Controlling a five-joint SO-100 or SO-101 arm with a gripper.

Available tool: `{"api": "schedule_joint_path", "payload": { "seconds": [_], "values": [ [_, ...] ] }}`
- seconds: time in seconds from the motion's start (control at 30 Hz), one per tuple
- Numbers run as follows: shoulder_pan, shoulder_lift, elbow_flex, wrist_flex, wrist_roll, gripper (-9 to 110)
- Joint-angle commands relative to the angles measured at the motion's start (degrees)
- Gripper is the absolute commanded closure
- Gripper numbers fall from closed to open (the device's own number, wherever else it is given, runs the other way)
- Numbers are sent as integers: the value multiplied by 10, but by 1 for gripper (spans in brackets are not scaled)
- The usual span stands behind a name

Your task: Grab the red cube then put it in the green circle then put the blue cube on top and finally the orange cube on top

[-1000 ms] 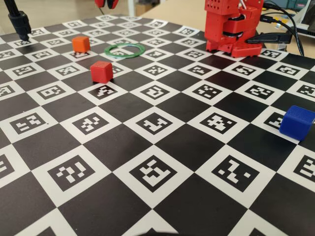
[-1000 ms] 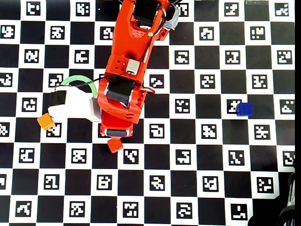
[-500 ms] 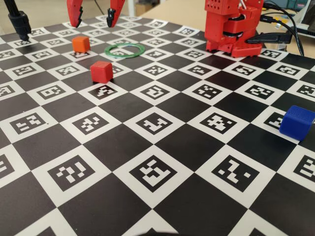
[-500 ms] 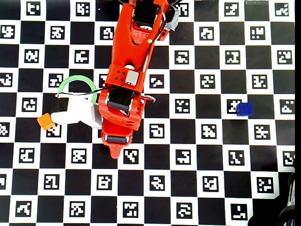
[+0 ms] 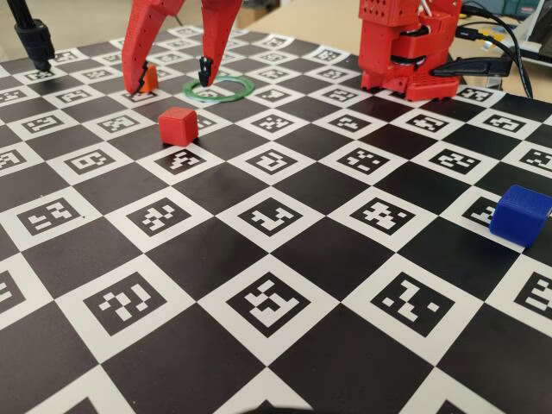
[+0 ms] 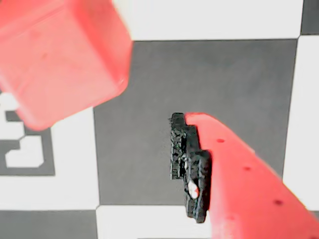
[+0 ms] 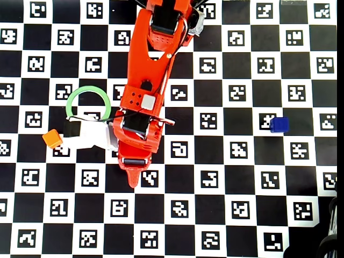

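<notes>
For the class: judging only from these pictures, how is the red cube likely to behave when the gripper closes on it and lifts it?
The red cube looks like a solid block with flat faces, so it probably stays rigid and sits stably rather than rolling. Its matte surface suggests reasonable grip. Being small, it is likely light, so an off-centre touch by the open gripper might slide or twist it.

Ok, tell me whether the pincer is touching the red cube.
Apart. In the fixed view both tips of the open pincer hang clear of the red cube.

The claw (image 5: 169, 86) hangs low, jaws spread wide.
</notes>
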Motion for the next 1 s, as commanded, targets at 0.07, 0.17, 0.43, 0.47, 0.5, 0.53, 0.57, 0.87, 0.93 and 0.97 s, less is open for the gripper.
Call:
{"api": "schedule_joint_path", "payload": {
  "seconds": [0.07, 0.17, 0.43, 0.47, 0.5, 0.53, 0.57, 0.87, 0.93, 0.97],
  "values": [
    [2, 7, 13, -43, 0, 59],
    [4, -2, 23, -63, -4, 59],
    [9, -30, 18, -89, -13, 58],
    [10, -33, 18, -91, -13, 58],
    [10, -34, 18, -94, -14, 58],
    [11, -37, 17, -95, -15, 58],
    [11, -37, 15, -95, -16, 58],
    [18, -46, 3, -98, -28, 58],
    [21, -47, 2, -98, -31, 58],
    [21, -47, 2, -98, -33, 58]
  ]
}}
